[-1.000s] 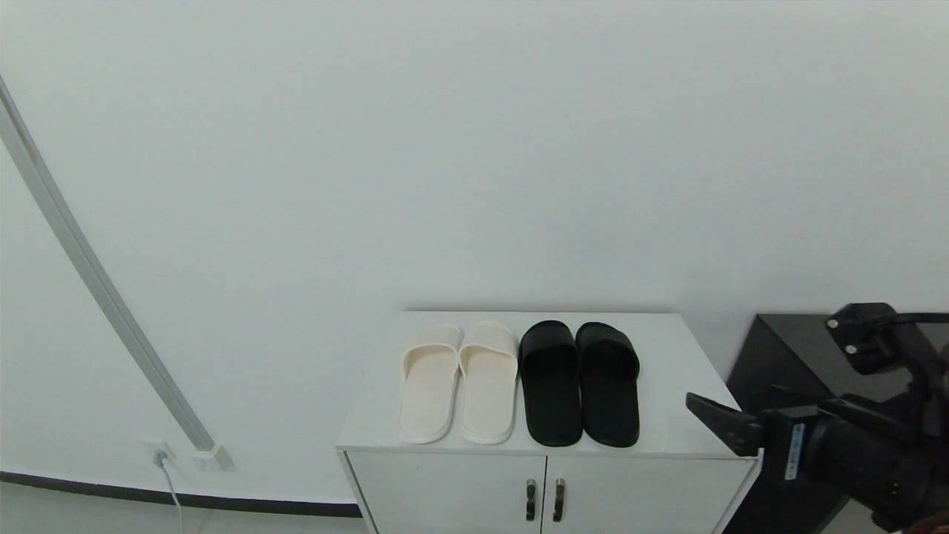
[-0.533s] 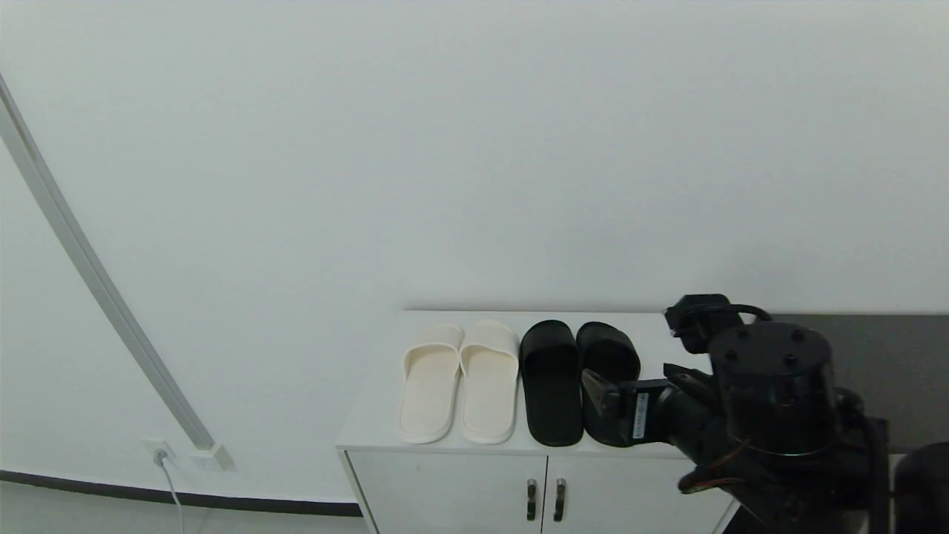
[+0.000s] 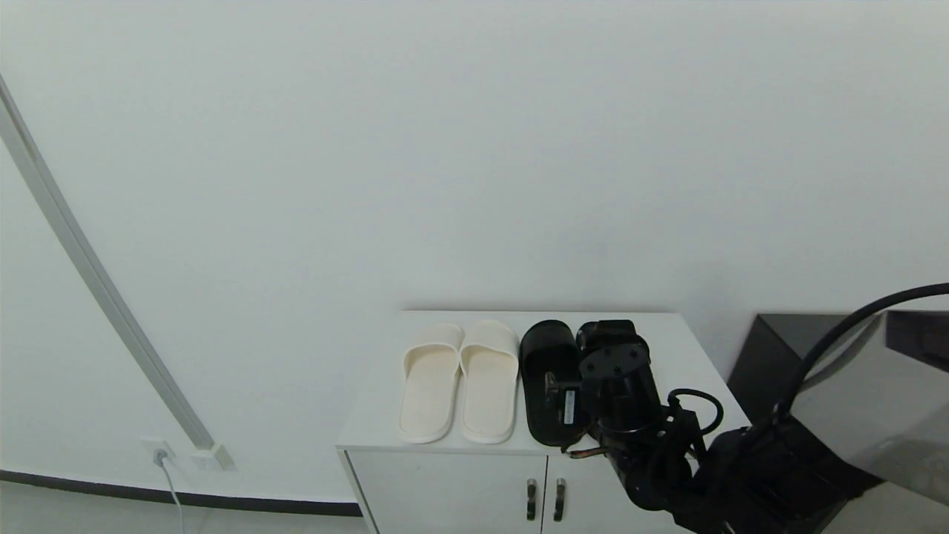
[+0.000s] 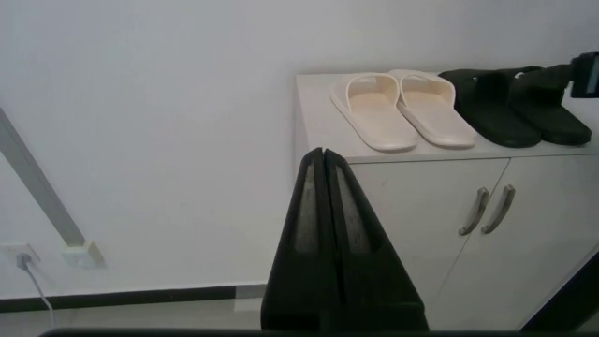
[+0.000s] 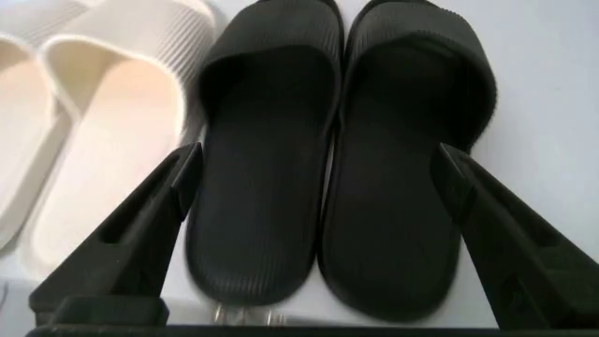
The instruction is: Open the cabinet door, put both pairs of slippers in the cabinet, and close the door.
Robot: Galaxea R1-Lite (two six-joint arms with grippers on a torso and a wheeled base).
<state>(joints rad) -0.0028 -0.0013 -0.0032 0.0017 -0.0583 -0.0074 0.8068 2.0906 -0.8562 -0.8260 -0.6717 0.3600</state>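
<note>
Swung in from the right, the right gripper (image 5: 318, 164) hangs, jaws spread wide, astride the black rubber slippers (image 5: 267, 187) atop the white two-door cabinet (image 3: 689, 356), doors shut; left gripper (image 4: 324, 154) clenched, empty; descend centred, missing the cream ribbed slippers (image 3: 460, 382) just beside.

Both pairs, white slippers (image 3: 489, 386) and black slippers (image 3: 549, 371), lie side by side atop the closed cabinet (image 3: 445, 489).

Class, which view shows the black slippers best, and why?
Right wrist view: both black slippers close up, between the fingers of the open right gripper. In the head view the right arm mostly hides one; the left wrist view shows them small.
</note>
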